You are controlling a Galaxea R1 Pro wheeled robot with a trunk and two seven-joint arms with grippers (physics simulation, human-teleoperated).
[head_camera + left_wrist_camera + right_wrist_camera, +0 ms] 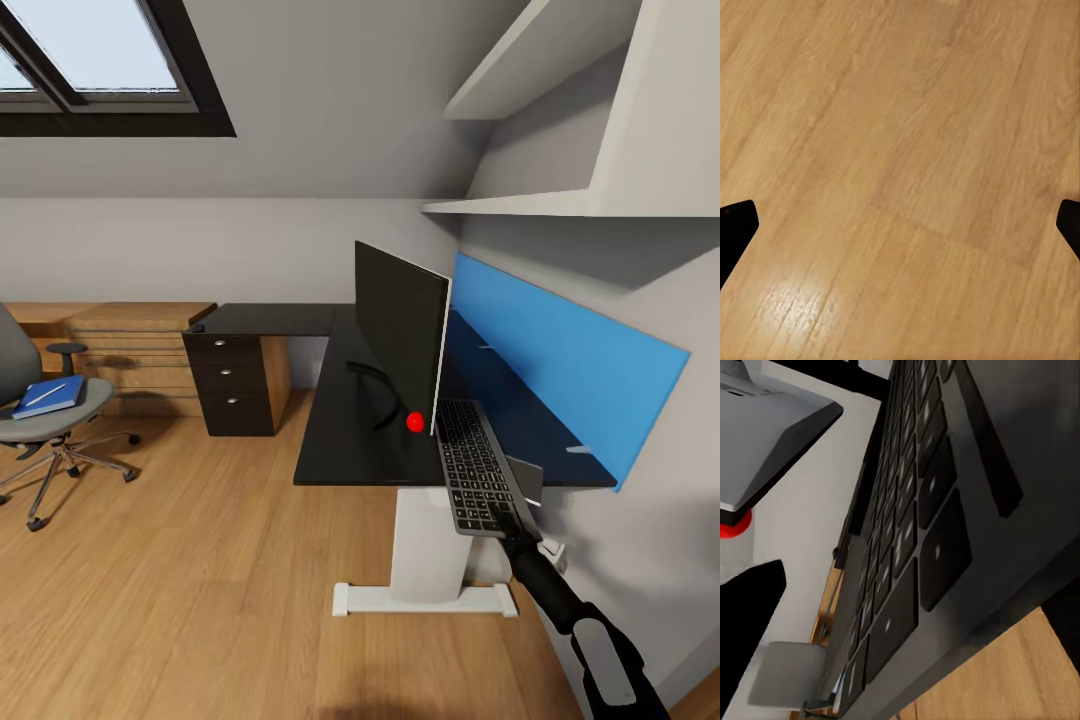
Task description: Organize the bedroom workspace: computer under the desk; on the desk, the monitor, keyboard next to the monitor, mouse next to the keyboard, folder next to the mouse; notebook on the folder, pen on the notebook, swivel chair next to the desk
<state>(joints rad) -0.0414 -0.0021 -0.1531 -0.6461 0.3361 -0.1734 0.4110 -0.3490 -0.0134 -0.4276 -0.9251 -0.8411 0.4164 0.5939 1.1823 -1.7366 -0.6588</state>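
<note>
The black desk [340, 440] carries the monitor [400, 330], which stands edge-on to me with its red light [415, 422] low at a corner. Just right of the monitor, the keyboard [472, 465] [915, 532] is tilted over the desk's front right corner, and my right gripper [512, 520] is open around its near end. At far left stands the swivel chair [40, 420], with the blue folder [50, 396] on its seat and the white pen [47, 393] on top. My left gripper [900, 232] hangs open over bare floor. Computer, mouse and notebook are out of view.
A blue panel [570, 370] lines the wall behind the desk, under white shelves [520, 205]. The dark drawer unit [232, 385] holds up the desk's far wing, beside a light wooden counter [130, 335]. Wooden floor [200, 560] stretches between chair and desk.
</note>
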